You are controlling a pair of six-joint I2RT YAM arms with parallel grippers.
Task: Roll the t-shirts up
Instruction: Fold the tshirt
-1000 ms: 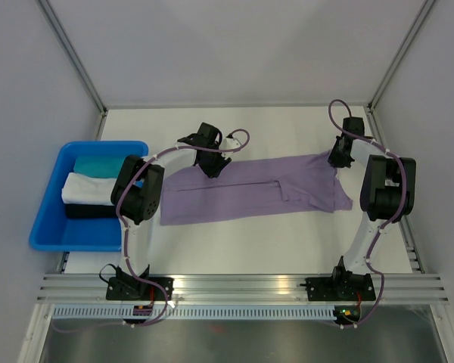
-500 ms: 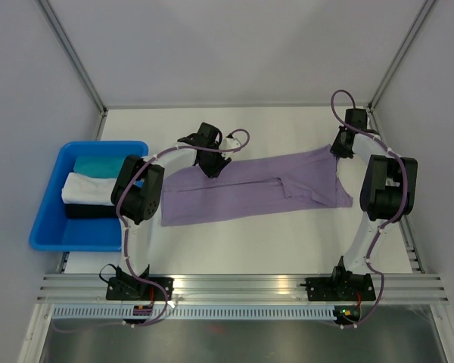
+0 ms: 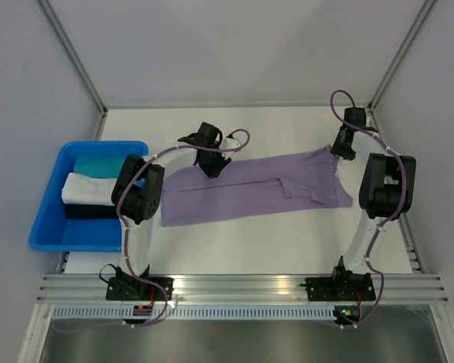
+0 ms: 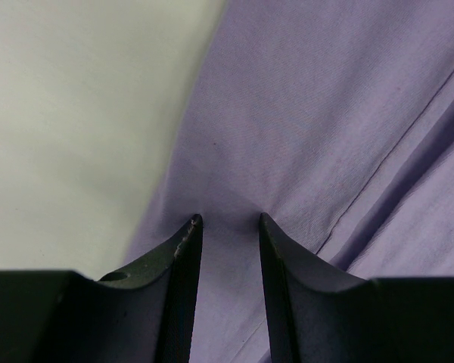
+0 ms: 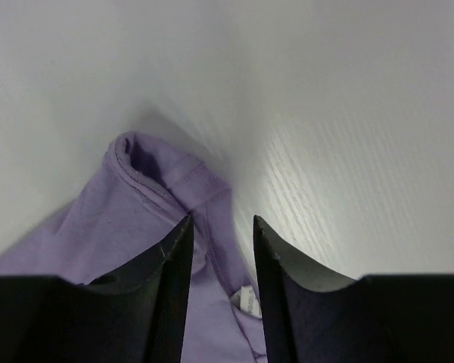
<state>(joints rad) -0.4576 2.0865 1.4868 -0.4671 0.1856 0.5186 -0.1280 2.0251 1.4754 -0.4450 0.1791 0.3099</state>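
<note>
The lavender t-shirt lies flat across the middle of the table, folded into a long band. My left gripper rests on its far left edge. In the left wrist view that gripper is open, with smooth t-shirt fabric lying flat under the gap. My right gripper is at the t-shirt's far right corner. In the right wrist view it is open over the neck hem and a white label, and it grips nothing.
A blue bin stands at the table's left edge with a teal cloth, a white cloth and a dark cloth in it. Frame posts and grey walls close in the back and sides.
My right gripper drew the t-shirt's right end slightly toward the far right corner, then opened and let the fabric go. The left gripper has not moved.
</note>
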